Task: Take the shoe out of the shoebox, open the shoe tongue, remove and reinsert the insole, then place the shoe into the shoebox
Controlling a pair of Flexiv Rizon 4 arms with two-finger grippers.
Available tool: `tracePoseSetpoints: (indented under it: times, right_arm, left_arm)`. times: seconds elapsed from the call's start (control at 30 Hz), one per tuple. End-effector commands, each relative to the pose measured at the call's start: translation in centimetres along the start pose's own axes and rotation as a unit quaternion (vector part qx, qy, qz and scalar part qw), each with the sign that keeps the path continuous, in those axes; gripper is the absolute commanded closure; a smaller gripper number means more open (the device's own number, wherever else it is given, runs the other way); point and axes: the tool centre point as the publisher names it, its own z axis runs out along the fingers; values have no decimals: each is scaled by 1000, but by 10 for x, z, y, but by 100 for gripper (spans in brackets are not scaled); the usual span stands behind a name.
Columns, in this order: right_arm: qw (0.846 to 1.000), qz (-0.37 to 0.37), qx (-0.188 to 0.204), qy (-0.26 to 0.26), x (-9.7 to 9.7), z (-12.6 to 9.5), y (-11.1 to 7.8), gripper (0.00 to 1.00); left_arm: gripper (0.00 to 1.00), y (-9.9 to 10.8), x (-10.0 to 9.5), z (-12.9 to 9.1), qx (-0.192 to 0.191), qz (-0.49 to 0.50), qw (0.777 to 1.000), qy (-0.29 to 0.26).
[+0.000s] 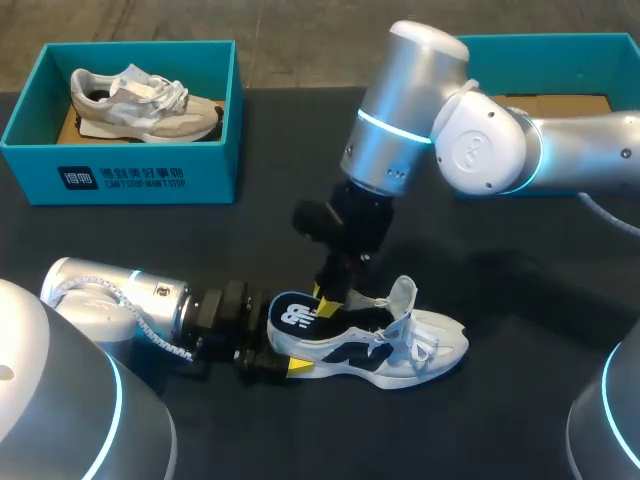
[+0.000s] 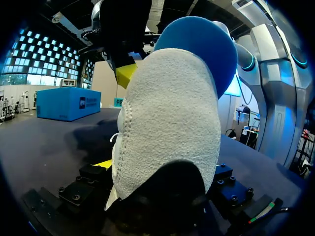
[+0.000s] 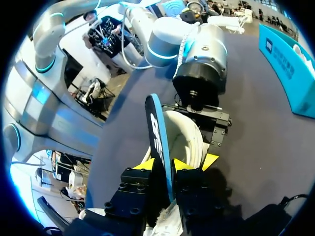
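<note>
While the left gripper clamps the heel of the shoe, unboxed at 6 o'clock on the table, the right gripper pinches the blue insole half out (reinsertion and boxing apparently remain), the open shoebox at 1 o'clock.

Left arm is lying low over the table, left gripper clamping the shoe heel from both sides. Right arm is angling down, right gripper pinching the insole.
</note>
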Motion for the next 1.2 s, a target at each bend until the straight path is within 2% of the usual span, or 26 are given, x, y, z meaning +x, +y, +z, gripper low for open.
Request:
tracePoseSetpoints:
  times: [0.03,0.07,0.17,0.47,0.87,0.97,1.1,1.2]
  right_arm:
    - [1000,3,-12,8,-4,6,-6,77]
    - [1000,5,-13,9,-4,6,-6,73]
    - [1000,6,-21,11,-4,7,-7,73]
    - [999,17,-41,24,-5,14,-10,78]
    - [997,32,-53,35,-1,20,-11,79]
    - [997,32,-55,36,-1,21,-10,83]
    - [997,32,-57,34,-1,20,-7,100]
    - [997,31,-58,34,0,20,-5,100]
  left_arm:
    - [100,3,-1,0,-1,-1,1000,-1]
    - [100,3,-1,0,-1,-1,1000,-1]
    - [100,3,-1,0,-1,-1,1000,-1]
    - [100,3,-1,0,-1,-1,1000,-1]
    - [100,3,-1,0,-1,-1,1000,-1]
    - [100,3,-1,0,-1,-1,1000,-1]
    - [100,3,-1,0,-1,-1,1000,-1]
    - [100,3,-1,0,-1,-1,1000,-1]
